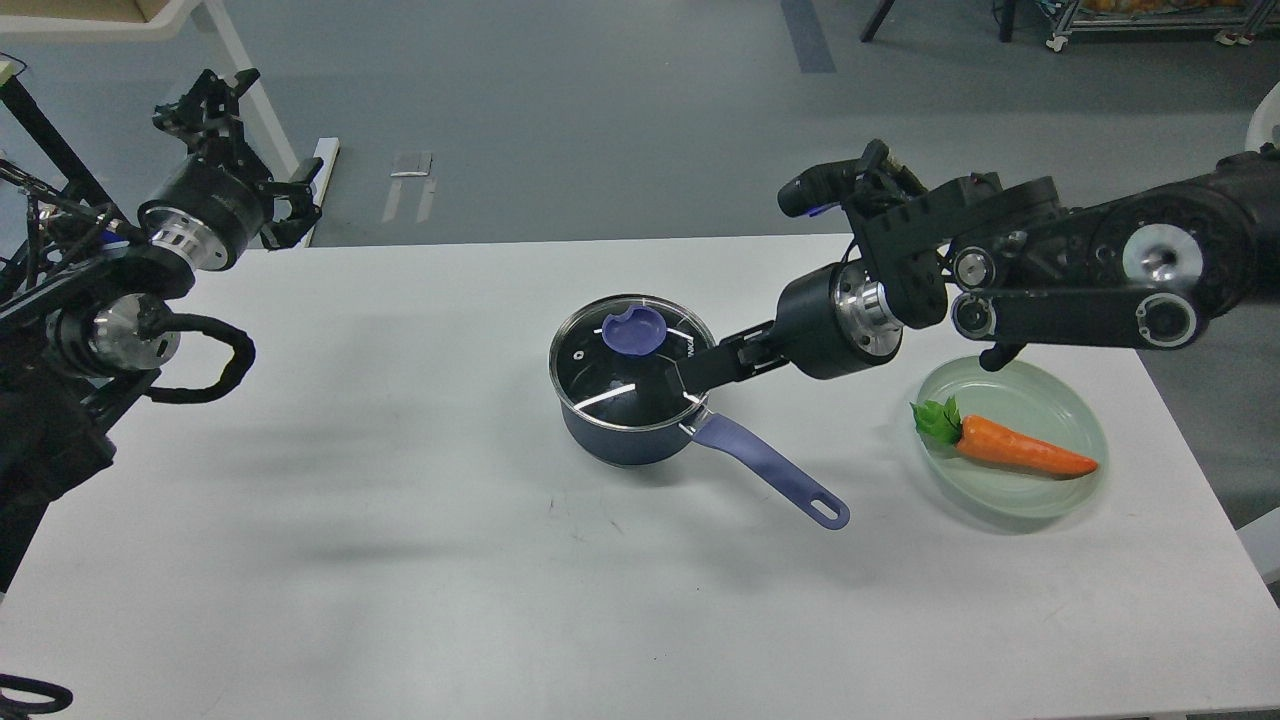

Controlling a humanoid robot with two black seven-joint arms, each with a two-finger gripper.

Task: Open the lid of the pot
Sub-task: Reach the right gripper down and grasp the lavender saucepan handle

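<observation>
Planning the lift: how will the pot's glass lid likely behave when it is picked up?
The glass lid looks rigid and probably breakable, so set it down gently. Its purple knob is low and smooth, so it may slip in a shallow pinch. Sitting flat in the pot rim, it should lift straight off.
</observation>
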